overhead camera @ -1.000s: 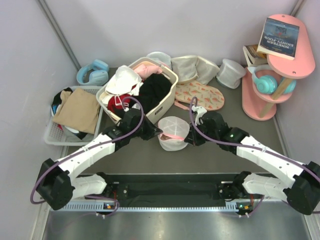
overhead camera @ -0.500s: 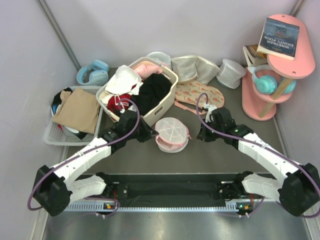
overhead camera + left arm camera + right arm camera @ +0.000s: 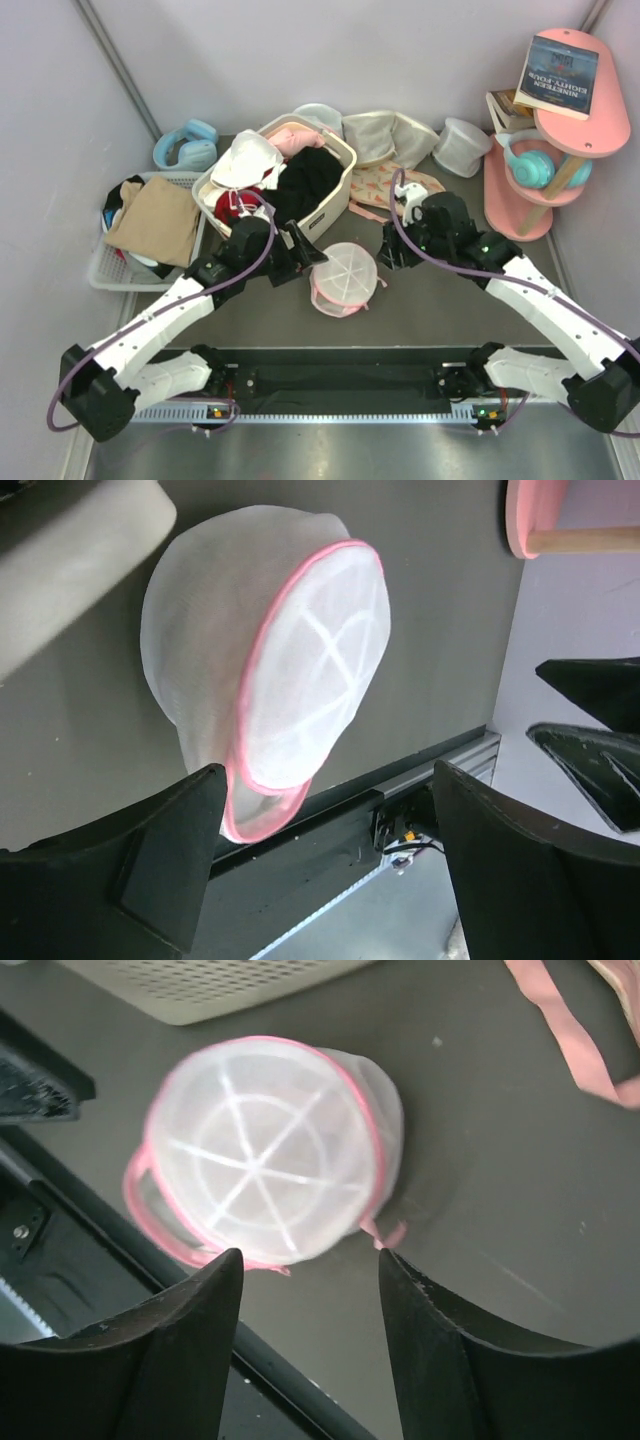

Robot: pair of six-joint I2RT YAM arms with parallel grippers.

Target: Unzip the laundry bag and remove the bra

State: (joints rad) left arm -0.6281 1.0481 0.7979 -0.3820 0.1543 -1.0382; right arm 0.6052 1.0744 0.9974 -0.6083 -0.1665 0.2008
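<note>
The laundry bag [image 3: 345, 278], a round white mesh pouch with pink rim and wheel-like ribs, lies free on the dark table between both arms. In the left wrist view the laundry bag [image 3: 270, 660] sits tilted on edge, beyond the tips. In the right wrist view the laundry bag [image 3: 265, 1150] shows its ribbed face and a small pink tab at its right. My left gripper [image 3: 298, 252] [image 3: 328, 780] is open just left of it, holding nothing. My right gripper [image 3: 392, 250] [image 3: 310, 1257] is open just right of it, also holding nothing. The bra is hidden; I cannot make it out through the mesh.
A cream basket [image 3: 335, 205] full of clothes stands behind the bag. A white crate [image 3: 100, 270] of clothes and blue headphones [image 3: 187, 145] are at left. A printed pink cloth [image 3: 410, 192], a white domed pouch [image 3: 460, 145] and a pink shelf [image 3: 520, 215] stand at right.
Both grippers were closed at the bag, which was held up and crumpled; they have opened and drawn apart, and the bag now rests round on the table.
</note>
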